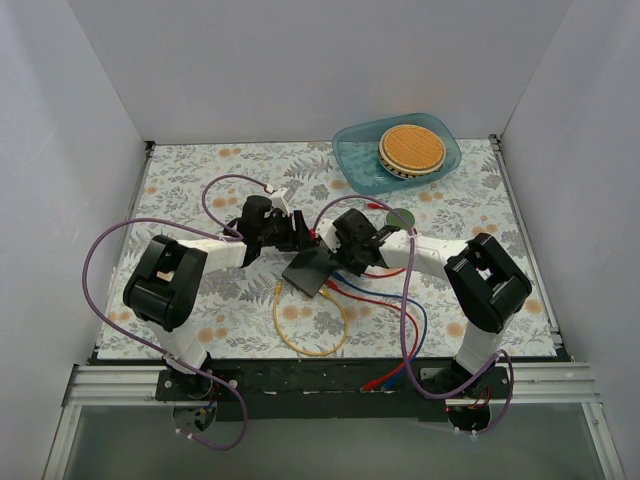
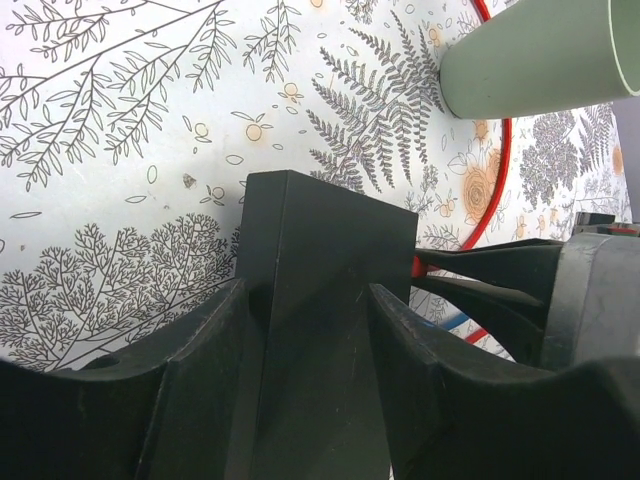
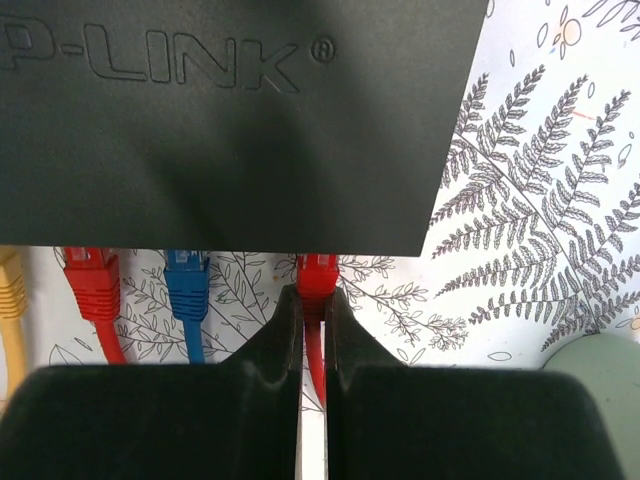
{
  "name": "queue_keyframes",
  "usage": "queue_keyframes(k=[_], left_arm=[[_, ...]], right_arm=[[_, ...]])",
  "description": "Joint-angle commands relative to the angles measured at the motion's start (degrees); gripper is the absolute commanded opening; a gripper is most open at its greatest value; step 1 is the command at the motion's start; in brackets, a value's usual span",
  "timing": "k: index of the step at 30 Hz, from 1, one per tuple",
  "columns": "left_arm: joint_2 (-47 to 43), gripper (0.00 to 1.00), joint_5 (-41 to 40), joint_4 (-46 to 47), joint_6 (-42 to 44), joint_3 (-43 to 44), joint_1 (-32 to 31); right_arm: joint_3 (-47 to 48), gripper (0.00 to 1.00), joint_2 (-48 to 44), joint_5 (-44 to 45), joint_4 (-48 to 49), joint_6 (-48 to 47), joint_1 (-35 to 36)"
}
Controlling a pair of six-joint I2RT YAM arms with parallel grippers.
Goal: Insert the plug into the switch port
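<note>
The flat matte black switch box [image 1: 312, 270] lies mid-table, tilted. In the right wrist view it fills the top [image 3: 230, 130], its port edge facing my fingers. My right gripper [image 3: 313, 300] is shut on a red plug [image 3: 317, 275] whose tip meets that edge; the port itself is hidden under the box's rim. My left gripper [image 2: 308, 300] is part open at the box [image 2: 320, 300]. In the top view the left gripper [image 1: 290, 235] and right gripper [image 1: 345, 255] meet at the box.
A second red plug [image 3: 92, 280], a blue plug [image 3: 186, 280] and a yellow plug [image 3: 8, 295] sit along the same edge. A yellow cable loop [image 1: 308, 325] lies near the front. A blue tray [image 1: 395, 150] with a waffle stands back right. A green cylinder [image 2: 540, 60] lies close by.
</note>
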Motion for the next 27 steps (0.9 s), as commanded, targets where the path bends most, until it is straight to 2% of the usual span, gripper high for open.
queue_keyframes(k=[1, 5, 10, 19, 24, 26, 27], left_arm=[[-4.29, 0.47, 17.07, -0.10, -4.29, 1.87, -7.42], [-5.26, 0.49, 12.25, -2.37, -4.37, 1.78, -7.41], [-5.00, 0.56, 4.77, -5.55, -5.60, 2.66, -6.71], [-4.91, 0.66, 1.51, -4.23, -8.51, 1.34, -1.71], [-3.43, 0.77, -0.16, -5.90, -6.84, 4.41, 0.14], [-2.46, 0.79, -0.34, -6.43, -6.48, 6.69, 0.49], [-1.32, 0.80, -0.43, -7.13, -6.31, 7.49, 0.58]], right_arm=[[9.38, 0.01, 0.15, -9.05, 22.15, 0.09, 2.91], [10.70, 0.01, 0.76, -7.29, 21.45, 0.53, 2.99], [13.25, 0.01, 2.25, -3.96, 18.82, 1.76, 2.91], [15.80, 0.01, 4.37, 6.41, 16.79, 5.36, 2.99], [14.83, 0.01, 3.75, 6.51, 16.26, 6.85, 3.00], [14.48, 0.06, 3.40, 6.68, 15.91, 7.21, 2.99], [14.22, 0.13, 3.40, 6.68, 15.65, 7.38, 3.00]])
